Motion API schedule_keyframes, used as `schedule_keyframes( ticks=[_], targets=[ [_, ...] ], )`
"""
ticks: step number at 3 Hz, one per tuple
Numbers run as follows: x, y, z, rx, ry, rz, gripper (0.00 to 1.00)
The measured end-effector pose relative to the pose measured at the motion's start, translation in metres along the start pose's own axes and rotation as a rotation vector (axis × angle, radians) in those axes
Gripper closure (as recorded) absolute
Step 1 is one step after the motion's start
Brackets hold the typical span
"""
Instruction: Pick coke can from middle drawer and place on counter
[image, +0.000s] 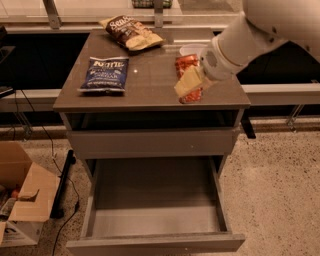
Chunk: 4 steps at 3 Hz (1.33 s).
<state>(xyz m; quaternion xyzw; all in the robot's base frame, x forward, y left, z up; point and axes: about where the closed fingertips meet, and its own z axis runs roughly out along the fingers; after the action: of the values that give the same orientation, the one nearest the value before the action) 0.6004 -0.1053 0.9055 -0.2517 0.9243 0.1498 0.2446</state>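
My gripper (189, 84) is shut on the red coke can (186, 66) and holds it over the right part of the counter (145, 90), near the front right edge. A pale finger (188, 81) covers the can's middle. I cannot tell whether the can touches the counter. The white arm reaches in from the upper right. The middle drawer (155, 235) is pulled out below the cabinet front, and its tray is empty.
A blue chip bag (105, 74) lies on the counter's left. A brown and yellow chip bag (131, 32) lies at the back. A white bowl (192, 50) sits behind the can, partly hidden by the arm. A cardboard box (22, 200) stands on the floor at left.
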Motion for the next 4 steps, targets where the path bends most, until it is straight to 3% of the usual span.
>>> schedule_keyframes(
  ticks=[2, 4],
  targets=[
    [-0.081, -0.001, 0.020, 0.033, -0.020, -0.084, 1.00],
    [-0.126, -0.013, 0.075, -0.036, -0.111, -0.063, 1.00]
  ],
)
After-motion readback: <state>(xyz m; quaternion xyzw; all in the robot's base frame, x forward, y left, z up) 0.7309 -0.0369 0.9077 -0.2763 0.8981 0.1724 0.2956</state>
